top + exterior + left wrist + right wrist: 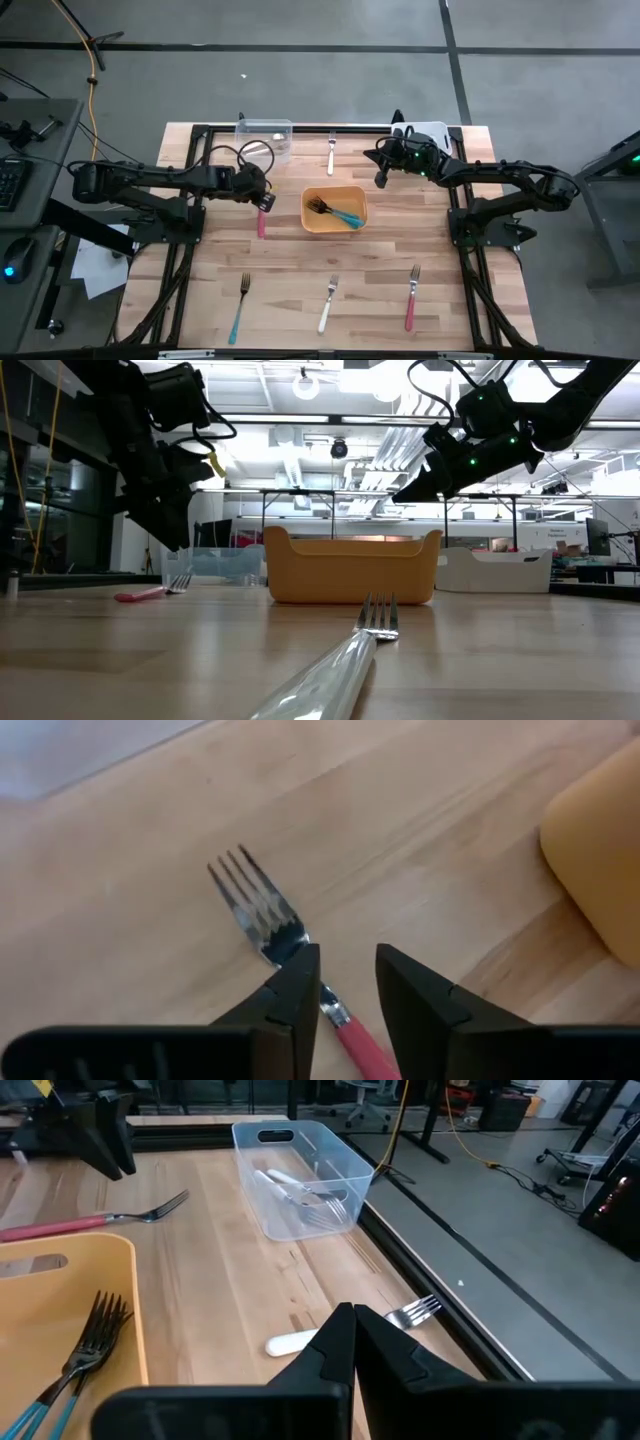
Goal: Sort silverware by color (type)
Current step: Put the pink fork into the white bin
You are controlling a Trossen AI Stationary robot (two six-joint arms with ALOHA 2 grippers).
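The silverware is scattered across the table (440, 250): two teal forks (340, 213) already lie in the orange bin (334, 228) at centre frame, two white ones sit in the clear bin (266, 139) at upper centre, and teal, white and red forks lie along the bottom edge.

My left gripper (345, 985) hangs above the red fork (263, 218) left of the orange bin, fingers parted and straddling its neck in the left wrist view. I judge the gap narrow and the handle thin and flat on the wood; if I close without dropping lower, the fingers (295, 990) may pinch air or flick the fork sideways.

My right gripper (352, 1335), fingers pressed together and empty, waits at upper right beside the white fork (345, 1329) near the table's edge; a careless sweep could knock it off.
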